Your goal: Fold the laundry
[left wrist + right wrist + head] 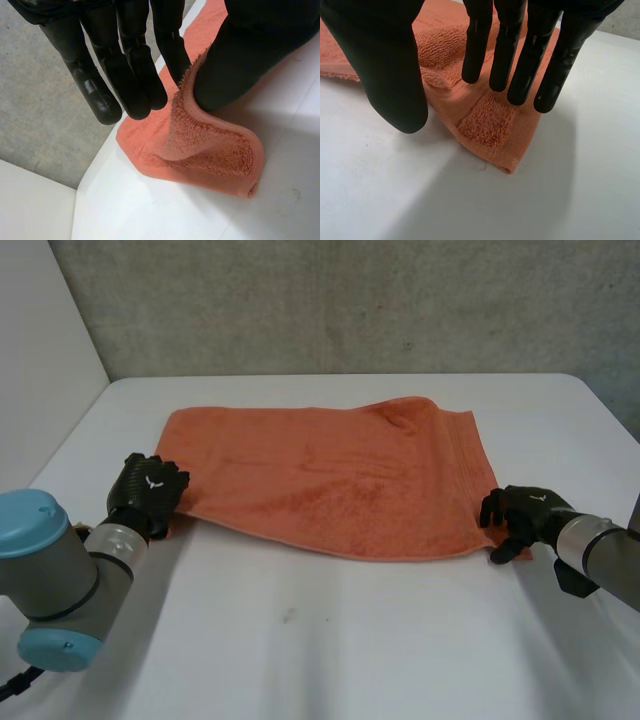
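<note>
The left hand (148, 490) pinches a corner of the orange towel (330, 480) between straight fingers (135, 75) and thumb. The towel lies spread between both hands on the white table (300, 640). The right hand (522, 512) rests with its fingers straight on the opposite corner.

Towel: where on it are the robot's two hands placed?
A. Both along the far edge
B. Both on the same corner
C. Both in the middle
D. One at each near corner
D: in the head view the left hand is at the near left corner of the towel, and the right hand is at its near right corner.
</note>
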